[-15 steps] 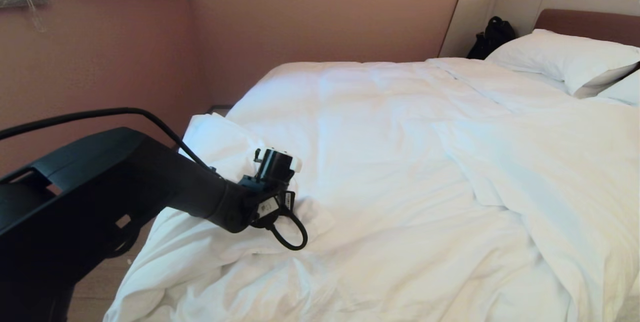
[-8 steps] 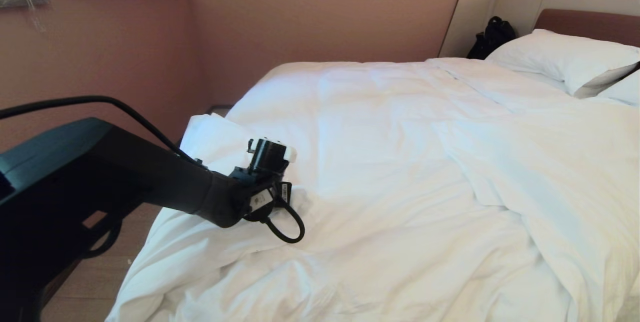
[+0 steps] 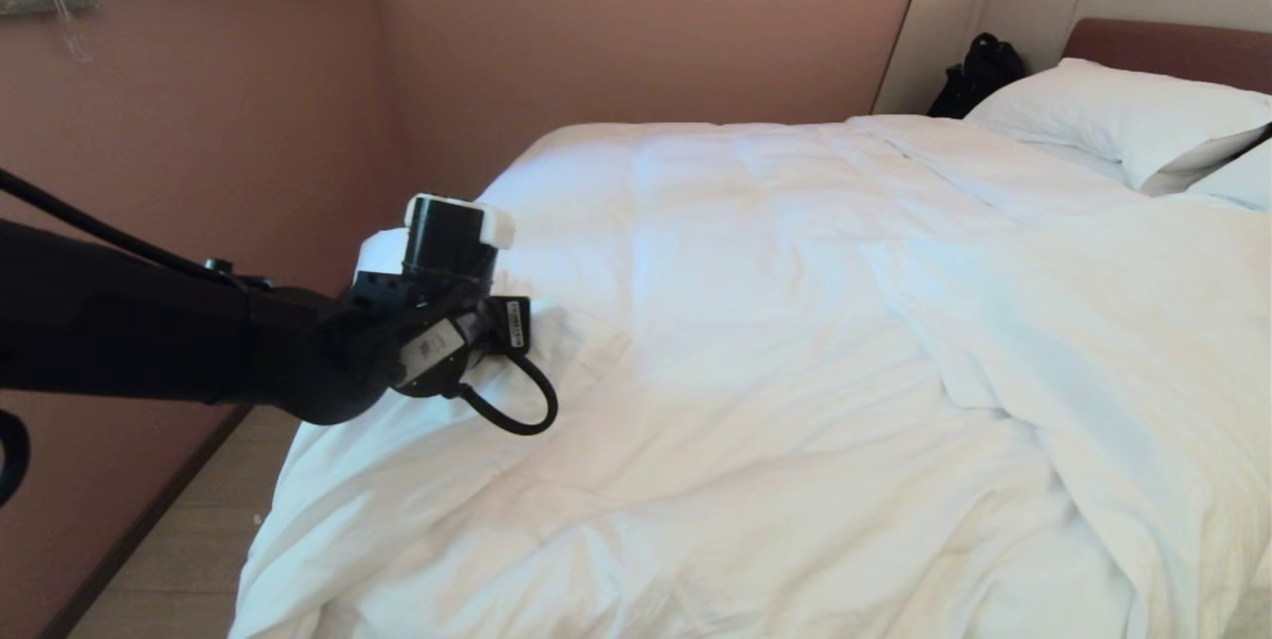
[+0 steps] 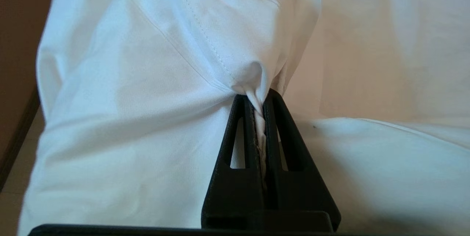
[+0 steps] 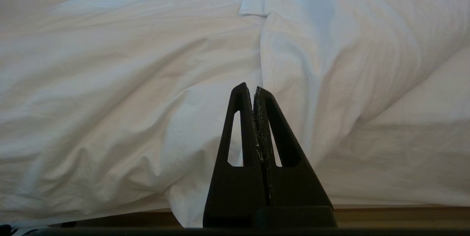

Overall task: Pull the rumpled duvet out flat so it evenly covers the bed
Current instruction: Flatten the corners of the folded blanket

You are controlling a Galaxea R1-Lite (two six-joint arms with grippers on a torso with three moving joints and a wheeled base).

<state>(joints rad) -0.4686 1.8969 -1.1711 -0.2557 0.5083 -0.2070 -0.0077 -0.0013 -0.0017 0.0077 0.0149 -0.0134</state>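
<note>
The white puffy duvet point(image 3: 795, 321) lies rumpled over the bed, whose brown headboard point(image 3: 1173, 48) stands at the far right. A bunched corner of the duvet sits at the bed's near left side, where my left arm's wrist point(image 3: 442, 311) hovers. In the left wrist view my left gripper point(image 4: 257, 97) is shut on a pinched fold of the duvet point(image 4: 147, 82), and the cloth pulls taut toward the fingers. My right gripper point(image 5: 253, 88) is shut with nothing in it, low beside the duvet point(image 5: 110, 82) hanging over the bed's edge.
White pillows point(image 3: 1113, 117) lie at the headboard, with a black bag point(image 3: 979, 73) beside them. A pink wall point(image 3: 199, 172) runs close along the bed's left side, leaving a narrow strip of wood floor point(image 3: 189, 559).
My left gripper has shut on the duvet fold. The arm has then risen and drawn back to the left, pulling the bunched corner with it.
</note>
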